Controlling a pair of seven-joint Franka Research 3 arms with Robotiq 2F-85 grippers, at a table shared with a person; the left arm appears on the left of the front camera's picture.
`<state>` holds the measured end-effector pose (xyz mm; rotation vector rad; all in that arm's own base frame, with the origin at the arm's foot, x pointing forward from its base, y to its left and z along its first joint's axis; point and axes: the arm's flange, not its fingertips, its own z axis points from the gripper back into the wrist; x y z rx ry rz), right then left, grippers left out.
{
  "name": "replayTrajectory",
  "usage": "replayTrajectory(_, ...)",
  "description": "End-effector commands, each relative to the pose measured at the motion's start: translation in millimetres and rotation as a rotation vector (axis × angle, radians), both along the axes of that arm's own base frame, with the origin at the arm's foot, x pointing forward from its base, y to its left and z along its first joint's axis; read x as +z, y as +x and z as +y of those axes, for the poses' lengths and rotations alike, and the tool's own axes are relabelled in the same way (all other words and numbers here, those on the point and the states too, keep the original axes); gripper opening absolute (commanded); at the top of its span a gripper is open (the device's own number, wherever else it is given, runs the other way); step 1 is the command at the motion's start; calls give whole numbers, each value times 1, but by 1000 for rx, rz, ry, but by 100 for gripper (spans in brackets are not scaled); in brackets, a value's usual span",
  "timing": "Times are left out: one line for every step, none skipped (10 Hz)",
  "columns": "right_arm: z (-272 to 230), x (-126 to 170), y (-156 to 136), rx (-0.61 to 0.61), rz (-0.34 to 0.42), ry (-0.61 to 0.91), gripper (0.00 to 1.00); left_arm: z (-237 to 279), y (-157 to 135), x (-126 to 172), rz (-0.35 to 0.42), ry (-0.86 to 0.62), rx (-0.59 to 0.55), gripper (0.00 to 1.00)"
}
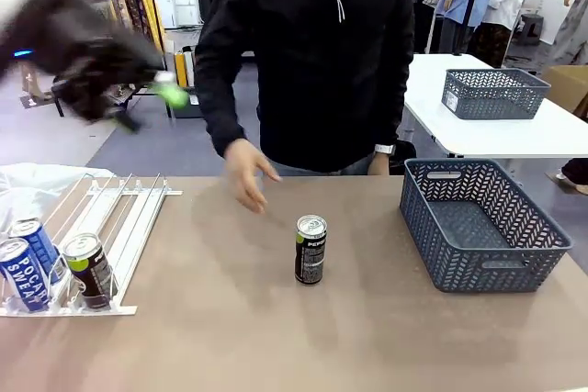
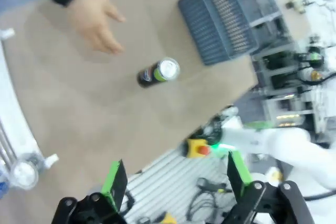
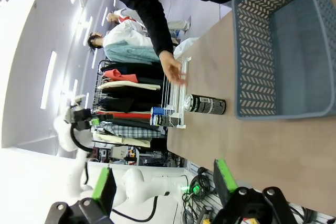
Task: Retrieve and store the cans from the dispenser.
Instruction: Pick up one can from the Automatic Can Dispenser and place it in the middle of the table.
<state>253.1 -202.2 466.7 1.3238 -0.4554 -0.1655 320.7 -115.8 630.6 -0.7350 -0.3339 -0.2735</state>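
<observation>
The Pepsi can [image 1: 310,250] stood upright mid-table, between the dispenser [image 1: 142,218] and the grey basket [image 1: 441,245]. Two blue cans [image 1: 23,273] and a green-labelled can [image 1: 89,268] sat at the dispenser's near end. The left gripper [image 2: 175,165] and right gripper [image 3: 163,170] hung spread and empty. The person's hand [image 1: 246,172] hovered loosely open near the Pepsi can.

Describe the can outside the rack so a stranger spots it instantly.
On the brown table, look left of the grey basket. A dark can stands upright, alone near the middle; the other cans sit in the white dispenser.
</observation>
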Motion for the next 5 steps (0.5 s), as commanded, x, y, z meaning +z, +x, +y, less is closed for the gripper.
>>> replayTrajectory(-1,3,0,2,-16,12,100,115,-34,-58,100,-239,62,100)
replayTrajectory(-1,3,0,2,-16,12,100,164,-51,-82,80,-408,68,100)
replayTrajectory(-1,3,0,2,-16,12,100,202,-64,-110,171,-452,161,100)
replayTrajectory(-1,3,0,2,-16,12,100,228,-77,-135,186,-556,204,100)
replayTrajectory(-1,3,0,2,-16,12,100,242,-85,-152,183,-602,191,100)
